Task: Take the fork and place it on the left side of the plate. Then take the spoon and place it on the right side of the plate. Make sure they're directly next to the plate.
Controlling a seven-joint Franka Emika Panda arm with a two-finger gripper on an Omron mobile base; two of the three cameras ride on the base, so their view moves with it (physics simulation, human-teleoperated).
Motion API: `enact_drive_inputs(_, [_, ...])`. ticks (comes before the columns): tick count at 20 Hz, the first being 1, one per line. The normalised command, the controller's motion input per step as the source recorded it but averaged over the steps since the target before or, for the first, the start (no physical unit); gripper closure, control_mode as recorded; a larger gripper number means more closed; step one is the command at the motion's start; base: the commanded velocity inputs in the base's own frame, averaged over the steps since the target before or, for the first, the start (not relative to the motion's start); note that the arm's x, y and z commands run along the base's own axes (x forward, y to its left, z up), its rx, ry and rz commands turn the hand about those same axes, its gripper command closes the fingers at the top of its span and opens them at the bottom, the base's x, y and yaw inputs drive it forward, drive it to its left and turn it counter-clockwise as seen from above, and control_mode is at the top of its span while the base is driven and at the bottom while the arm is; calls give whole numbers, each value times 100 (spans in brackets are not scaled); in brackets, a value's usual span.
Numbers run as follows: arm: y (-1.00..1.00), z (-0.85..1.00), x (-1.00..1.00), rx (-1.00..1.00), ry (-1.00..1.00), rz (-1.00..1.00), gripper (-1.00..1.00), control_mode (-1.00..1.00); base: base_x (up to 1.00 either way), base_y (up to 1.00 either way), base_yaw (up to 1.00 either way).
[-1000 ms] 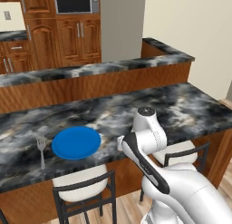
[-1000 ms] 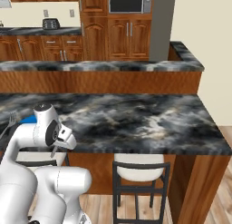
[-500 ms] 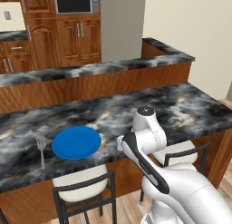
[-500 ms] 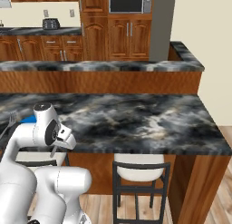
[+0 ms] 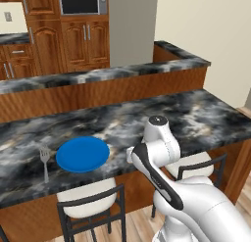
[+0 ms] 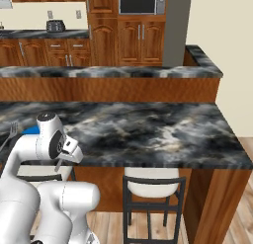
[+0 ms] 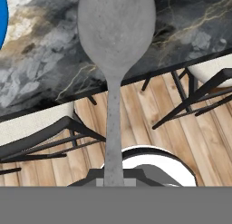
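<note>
The spoon (image 7: 116, 32) fills the hand view, bowl up and away from me, with its thin handle running down into my gripper (image 7: 113, 180), which is shut on it. It hangs over the front edge of the dark marble counter (image 5: 196, 113), right of the blue plate (image 5: 82, 154), whose rim (image 7: 2, 19) shows at the hand view's upper left. The fork (image 5: 44, 160) lies on the counter just left of the plate, tines pointing away from me. From the right base view, the spoon (image 6: 58, 165) dangles below my hand near the counter's front edge.
Stools with cream seats (image 5: 86, 197) (image 6: 150, 186) stand under the counter's front edge. A raised marble ledge (image 5: 98, 77) runs along the back of the counter. To the right of the plate the counter top is bare marble. Wooden floor lies below.
</note>
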Motion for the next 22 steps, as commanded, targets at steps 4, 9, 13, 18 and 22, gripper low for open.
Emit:
enact_drive_inputs(4, [0,0,0,0,0,0,100,-100,0,0,0])
enact_drive_inputs(9, [0,0,0,0,0,0,100,-100,0,0,0])
enact_drive_inputs(13, [0,0,0,0,0,0,100,-100,0,0,0])
enact_drive_inputs(18, [1,-3,28,-1,1,0,100,-100,0,0,0])
enact_drive_inputs(22, [0,-2,87,0,1,9,100,-100,0,0,0])
